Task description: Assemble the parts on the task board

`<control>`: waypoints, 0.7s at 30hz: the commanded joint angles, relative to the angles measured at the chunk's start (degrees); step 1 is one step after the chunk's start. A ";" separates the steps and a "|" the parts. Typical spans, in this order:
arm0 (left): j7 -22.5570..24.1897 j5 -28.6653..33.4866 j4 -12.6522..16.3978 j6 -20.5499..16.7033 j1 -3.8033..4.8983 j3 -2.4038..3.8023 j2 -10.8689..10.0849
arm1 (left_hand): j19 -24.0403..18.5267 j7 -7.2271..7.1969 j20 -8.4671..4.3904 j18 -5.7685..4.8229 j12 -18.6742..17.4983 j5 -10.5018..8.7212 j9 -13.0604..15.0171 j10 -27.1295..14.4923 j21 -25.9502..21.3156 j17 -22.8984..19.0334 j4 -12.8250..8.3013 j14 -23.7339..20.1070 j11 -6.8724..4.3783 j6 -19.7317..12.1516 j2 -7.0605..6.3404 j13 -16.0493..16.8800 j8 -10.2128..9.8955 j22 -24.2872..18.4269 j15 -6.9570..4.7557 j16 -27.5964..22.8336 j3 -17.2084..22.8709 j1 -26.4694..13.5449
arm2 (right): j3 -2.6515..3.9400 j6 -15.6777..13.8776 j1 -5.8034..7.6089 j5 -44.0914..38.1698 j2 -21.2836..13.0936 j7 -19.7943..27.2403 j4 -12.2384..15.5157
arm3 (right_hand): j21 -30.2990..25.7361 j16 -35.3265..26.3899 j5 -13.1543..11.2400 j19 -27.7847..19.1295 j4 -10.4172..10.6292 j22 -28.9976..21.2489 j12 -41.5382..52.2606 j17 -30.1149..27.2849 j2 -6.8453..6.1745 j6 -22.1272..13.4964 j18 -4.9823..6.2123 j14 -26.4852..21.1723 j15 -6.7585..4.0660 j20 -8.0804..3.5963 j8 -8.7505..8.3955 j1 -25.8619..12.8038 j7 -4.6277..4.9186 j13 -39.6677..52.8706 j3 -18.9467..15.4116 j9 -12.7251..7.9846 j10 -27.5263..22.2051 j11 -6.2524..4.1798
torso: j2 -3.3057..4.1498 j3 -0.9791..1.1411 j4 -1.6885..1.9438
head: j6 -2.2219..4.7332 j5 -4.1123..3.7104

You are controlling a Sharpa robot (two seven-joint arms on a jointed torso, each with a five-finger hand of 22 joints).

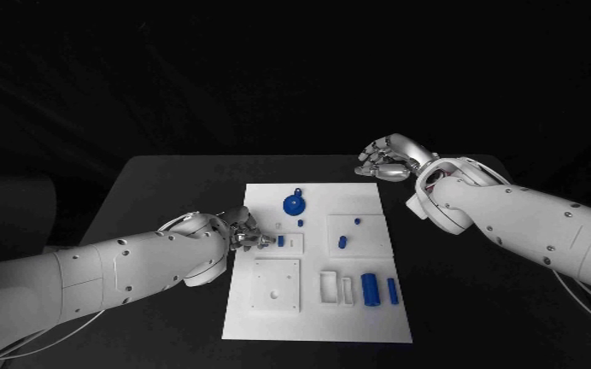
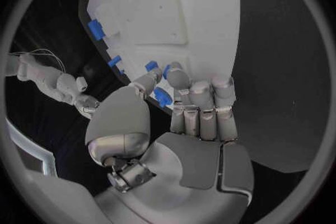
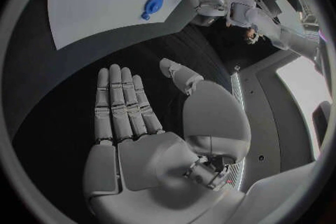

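The white task board (image 1: 265, 335) lies in the middle of the black table. My left hand (image 1: 242, 231) is at the board's left edge, fingers curled. Its thumb and a finger are close to a small blue part (image 1: 281, 240), which the left wrist view shows near the fingertips (image 2: 162, 96). On the board are a round blue disc (image 1: 295, 206), short blue pegs (image 1: 340, 240) and two blue cylinders (image 1: 368, 288) near the front right. My right hand (image 1: 392, 157) hovers over bare table beyond the board's far right corner, holding nothing, its fingers (image 3: 119, 101) partly curled.
A raised white square block (image 1: 278, 284) and white holders (image 1: 330, 287) stand on the board's near half. Black table (image 1: 172, 190) surrounds the board on all sides. My right forearm (image 1: 505, 215) slants over the table to the right of the board.
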 commanded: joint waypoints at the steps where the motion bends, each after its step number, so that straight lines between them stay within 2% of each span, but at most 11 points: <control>1: -0.36 0.93 -0.24 -0.28 -0.02 0.19 0.06 | -0.39 0.12 -5.81 -0.29 -0.20 -0.84 0.18 -0.19 -0.32 -0.09 1.76 -0.24 -0.15 -0.15 -0.99 0.06 -0.36 0.61 -0.14 0.17 0.21 -0.03 | 0.03 0.44 0.00 -0.38 0.00 0.35 0.00 | -0.37 -0.03 0.41 -0.02 -0.04 0.05 -0.28 -0.08 0.15 -0.25 0.26 -0.35 0.21 0.21 0.01 0.31 -0.03 -0.11 -0.26 -0.08 0.49 -0.07 | -0.01 -0.04 -0.02 | 0.11 -0.09; 5: -1.20 1.07 -0.21 -1.10 -0.02 0.38 -0.03 | -0.44 0.13 -5.83 -0.19 -0.19 -1.50 0.41 -0.24 -0.25 -0.10 4.61 -0.34 -0.15 -0.29 -2.59 0.13 -0.44 0.63 -0.17 0.24 0.03 -0.45 | 0.03 0.36 0.00 -0.38 0.03 0.38 -0.06 | -0.44 -0.06 0.54 -0.08 -0.13 0.06 -0.39 -0.14 0.12 -0.31 0.28 -0.44 0.23 0.22 -0.01 0.38 -0.01 -0.23 -0.29 -0.11 0.47 -0.07 | 0.01 0.01 -0.05 | 0.13 -0.04; 9: -1.10 2.25 -0.24 -1.18 -0.03 1.10 -0.13 | -0.76 0.22 -5.79 -0.18 -0.15 -1.64 0.54 -0.40 -0.15 -0.02 6.37 -0.56 -0.07 -0.60 -3.69 0.25 -0.59 0.75 -0.07 0.42 -0.37 -0.45 | 0.03 0.18 -0.01 -0.38 0.04 0.42 -0.10 | -0.53 -0.10 0.60 -0.18 -0.18 0.06 -0.54 -0.22 0.05 -0.39 0.27 -0.56 0.28 0.26 -0.04 0.39 0.01 -0.36 -0.35 -0.15 0.40 -0.04 | 0.06 -0.02 -0.05 | -0.06 -0.17; 11: -1.09 2.98 -0.37 -1.47 -0.04 1.88 -0.19 | -0.96 0.31 -5.74 -0.20 -0.16 -1.87 0.61 -0.58 -0.13 0.01 7.36 -0.75 0.00 -0.85 -4.55 0.30 -0.68 0.79 -0.03 0.46 -1.30 -1.16 | 0.03 0.03 -0.02 -0.38 0.11 0.51 -0.14 | -0.73 -0.16 0.65 -0.48 -0.23 0.04 -0.71 -0.32 0.05 -0.52 0.20 -0.70 0.33 0.32 -0.11 0.42 0.08 -0.53 -0.40 -0.21 0.34 -0.01 | 0.04 -0.01 -0.05 | -0.14 -0.18; 16: -0.88 4.37 -0.80 -2.14 -0.04 3.79 -0.26 | -1.43 0.39 -5.80 -0.01 -0.18 -1.86 0.81 -1.02 -0.22 0.01 10.09 -1.20 0.05 -1.45 -4.65 0.46 -0.88 0.77 -0.07 0.46 -3.03 -2.32 | 0.03 0.01 -0.04 -0.35 0.17 0.55 -0.21 | -1.56 -0.37 0.66 -1.90 -0.39 -0.02 -1.20 -0.64 -0.01 -0.81 -0.18 -1.24 0.57 0.53 -0.21 0.55 0.20 -1.03 -0.52 -0.34 0.16 0.12 | 0.08 -0.05 -0.06 | -0.26 -0.37; 17: -0.83 4.63 -0.80 -2.46 -0.04 4.13 -0.32 | -1.58 0.36 -5.87 0.12 -0.18 -1.88 0.93 -1.18 -0.23 -0.01 11.10 -1.34 0.02 -1.62 -4.78 0.52 -0.91 0.77 -0.12 0.45 -3.56 -2.16 | 0.03 0.02 -0.04 -0.33 0.17 0.55 -0.22 | -1.59 -0.38 0.67 -1.94 -0.38 -0.01 -1.21 -0.65 -0.01 -0.82 -0.19 -1.25 0.57 0.54 -0.21 0.54 0.20 -1.05 -0.53 -0.35 0.16 0.13 | 0.06 0.00 -0.05 | -0.26 -0.37; 19: -0.17 5.17 -0.73 -3.34 -0.03 4.89 -0.48 | -1.79 0.43 -5.87 0.19 -0.25 -1.78 1.08 -1.48 -0.24 -0.06 12.65 -1.57 0.04 -1.89 -4.53 0.57 -0.97 0.77 -0.15 0.39 -4.89 -2.22 | 0.03 0.02 -0.05 -0.30 0.20 0.57 -0.31 | -1.62 -0.38 0.69 -2.00 -0.36 0.00 -1.25 -0.68 -0.01 -0.84 -0.20 -1.28 0.59 0.54 -0.22 0.53 0.21 -1.09 -0.54 -0.36 0.15 0.14 | 0.05 0.02 -0.04 | -0.25 -0.44; 21: 1.48 7.24 -0.66 -4.38 0.02 5.40 -0.62 | -2.45 0.58 -5.87 0.38 -0.48 -1.53 1.44 -2.36 -0.58 -0.29 14.94 -2.24 0.10 -2.83 -3.79 0.69 -1.19 0.60 -0.15 0.02 -8.50 -0.11 | 0.03 0.01 -0.05 -0.27 0.16 0.58 -0.30 | -1.64 -0.39 0.72 -2.03 -0.33 0.01 -1.27 -0.70 0.00 -0.86 -0.21 -1.30 0.60 0.55 -0.22 0.51 0.21 -1.12 -0.55 -0.37 0.15 0.15 | -0.01 0.02 0.00 | -0.16 -0.57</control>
